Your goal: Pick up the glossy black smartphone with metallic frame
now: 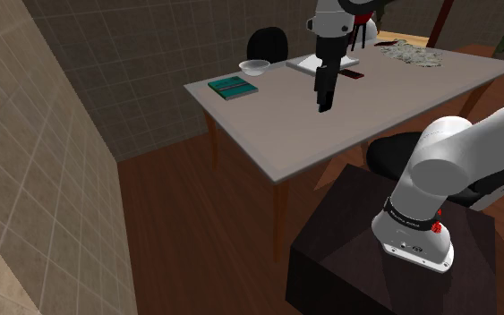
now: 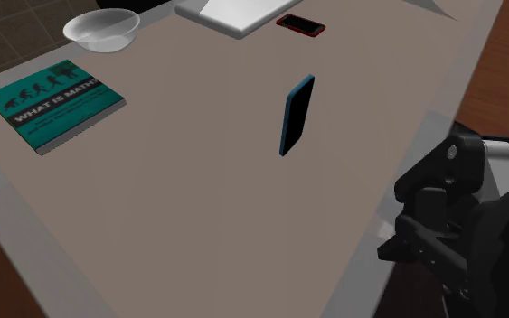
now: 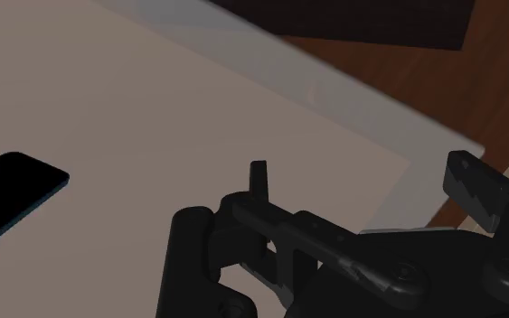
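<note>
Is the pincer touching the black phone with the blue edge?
Apart. The wrist view shows bare table between the open pincer and the phone.

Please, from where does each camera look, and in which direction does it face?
Shoulder view: beside and behind the stand, looking down across the table; the white arm shows.
Second exterior view: close above the table, looking down at the black phone; the gripper shows at its lower right.
Wrist view: on the hand, facing the table top; its open fingers show, the phone off to one side.
Shared: book and bowl in the first two; phone in the last two.
</note>
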Controlling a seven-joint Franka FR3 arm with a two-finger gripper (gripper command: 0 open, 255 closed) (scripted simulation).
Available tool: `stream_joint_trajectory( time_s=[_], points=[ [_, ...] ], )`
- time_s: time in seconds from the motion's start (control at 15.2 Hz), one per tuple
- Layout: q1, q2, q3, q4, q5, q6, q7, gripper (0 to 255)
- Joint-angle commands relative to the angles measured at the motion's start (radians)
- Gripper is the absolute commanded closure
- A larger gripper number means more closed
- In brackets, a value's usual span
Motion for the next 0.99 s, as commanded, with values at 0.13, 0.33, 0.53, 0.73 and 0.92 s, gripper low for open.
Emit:
stream_joint_trajectory(
  time_s=[0.13,0.33,0.53,0.73,0.92],
  points=[
    [-0.023,0.036,-0.037,0.017,-0.023,0.023,-0.026,0],
    [-0.054,0.096,-0.091,0.05,-0.053,0.057,-0.064,0],
    [-0.082,0.161,-0.145,0.091,-0.076,0.089,-0.103,0],
    [-0.106,0.231,-0.197,0.14,-0.092,0.118,-0.141,0],
    [-0.127,0.306,-0.249,0.197,-0.098,0.144,-0.18,0]
  ],
)
